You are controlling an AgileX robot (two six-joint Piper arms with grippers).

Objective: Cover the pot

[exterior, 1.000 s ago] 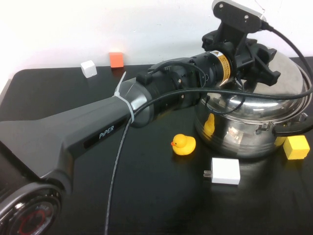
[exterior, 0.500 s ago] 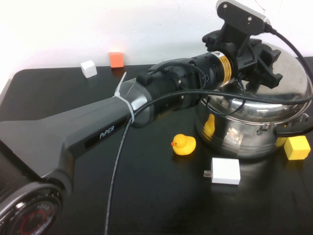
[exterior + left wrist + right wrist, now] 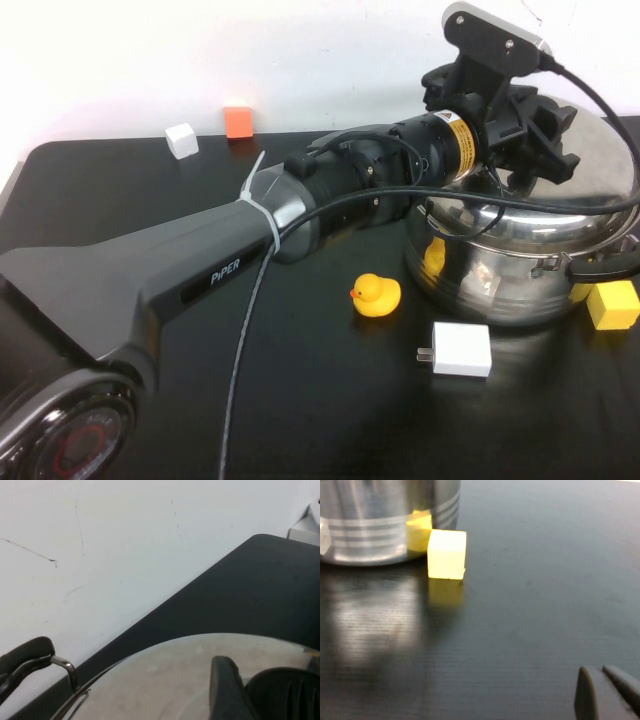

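Observation:
The large steel pot (image 3: pixel 490 280) stands at the right of the black table. The domed steel lid (image 3: pixel 600 165) lies over its rim, close to level. My left gripper (image 3: pixel 535 135) reaches across from the left and is shut on the lid's black knob. In the left wrist view the lid (image 3: pixel 165 675), the knob (image 3: pixel 287 695), one finger (image 3: pixel 225 690) and a black pot handle (image 3: pixel 25 655) show. My right gripper (image 3: pixel 605 690) is out of the high view; it hangs low over the table, shut and empty, near the pot's wall (image 3: pixel 385 515).
A yellow rubber duck (image 3: pixel 376 295) and a white charger (image 3: pixel 460 349) lie in front of the pot. A yellow cube (image 3: pixel 612 304) sits by its right side and shows in the right wrist view (image 3: pixel 446 554). A white cube (image 3: pixel 181 139) and an orange cube (image 3: pixel 237 121) stand at the back.
My left gripper has barely moved, and the lid sits over the pot's rim much as before. The pot and the yellow cube have shifted a little to the right; the other objects have not moved.

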